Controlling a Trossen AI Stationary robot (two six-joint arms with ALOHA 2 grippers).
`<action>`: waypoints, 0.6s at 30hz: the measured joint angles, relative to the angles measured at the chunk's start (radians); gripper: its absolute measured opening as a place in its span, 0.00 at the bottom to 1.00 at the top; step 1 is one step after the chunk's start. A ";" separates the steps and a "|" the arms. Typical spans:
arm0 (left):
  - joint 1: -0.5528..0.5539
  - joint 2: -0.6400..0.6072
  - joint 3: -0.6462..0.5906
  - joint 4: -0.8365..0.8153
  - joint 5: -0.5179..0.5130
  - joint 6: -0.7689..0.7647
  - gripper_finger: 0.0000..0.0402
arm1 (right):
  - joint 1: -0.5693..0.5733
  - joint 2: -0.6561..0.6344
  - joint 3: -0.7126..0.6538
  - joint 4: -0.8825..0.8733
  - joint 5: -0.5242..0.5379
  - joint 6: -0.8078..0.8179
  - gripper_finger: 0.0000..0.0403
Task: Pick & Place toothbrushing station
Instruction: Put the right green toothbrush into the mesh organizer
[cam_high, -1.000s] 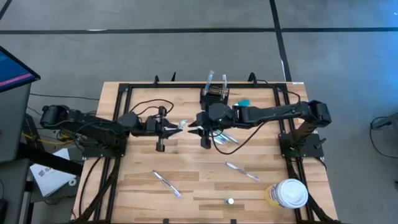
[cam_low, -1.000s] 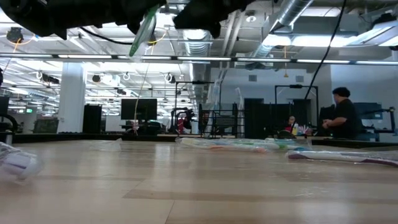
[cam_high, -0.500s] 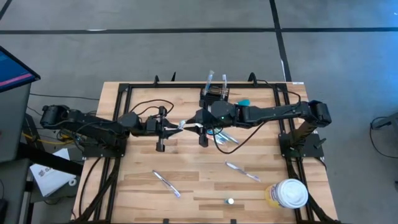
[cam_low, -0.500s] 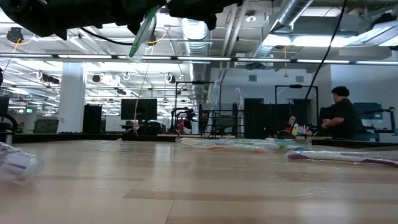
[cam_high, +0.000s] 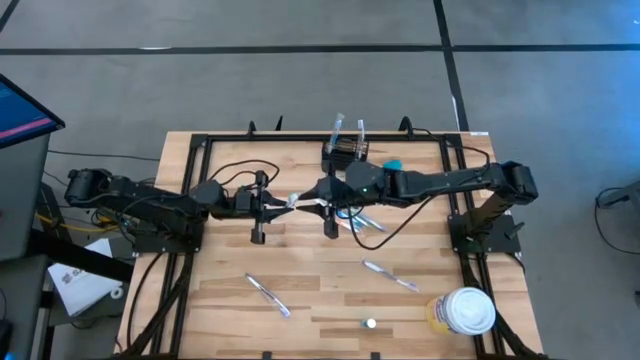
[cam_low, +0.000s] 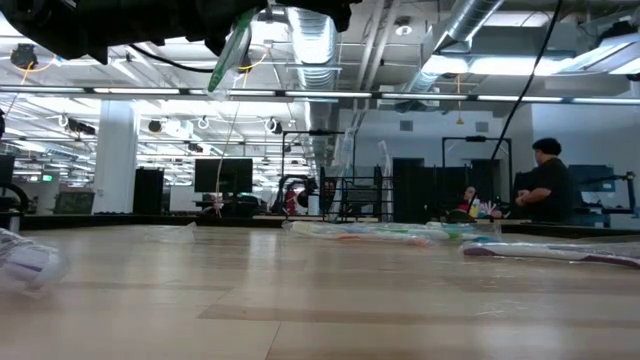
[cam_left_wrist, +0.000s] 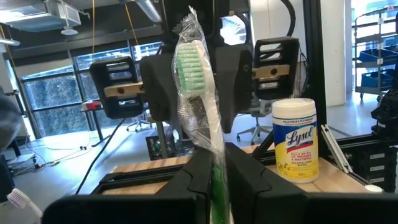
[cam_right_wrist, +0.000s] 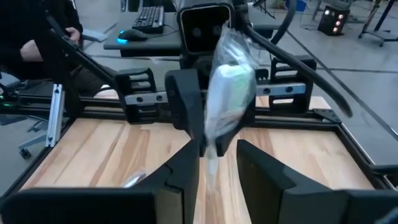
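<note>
Mid-air handover of a wrapped toothbrush above the wooden counter (cam_high: 220, 290)

The left gripper (cam_high: 282, 208) is clenched on a green-and-white toothbrush in clear plastic wrap (cam_left_wrist: 198, 93); the right gripper (cam_high: 318, 196) has its fingers either side of the brush head, apparently not clamped yet. The small black wire-mesh holder box (cam_high: 346, 153) sits at the counter's far edge, just behind the right arm. Risk: slippery wrap could slide if the left releases early, or both pulling could twist the brush loose.
</note>
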 joint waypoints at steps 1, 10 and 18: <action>0.000 0.000 0.000 0.000 0.000 0.000 0.04 | 0.002 0.000 0.000 0.001 0.000 0.000 0.24; 0.000 0.000 0.000 0.000 -0.001 0.000 0.04 | 0.004 0.008 -0.001 0.068 0.000 -0.016 0.24; 0.000 0.000 0.000 0.006 -0.016 0.000 0.04 | 0.004 0.008 -0.001 0.084 0.000 -0.016 0.24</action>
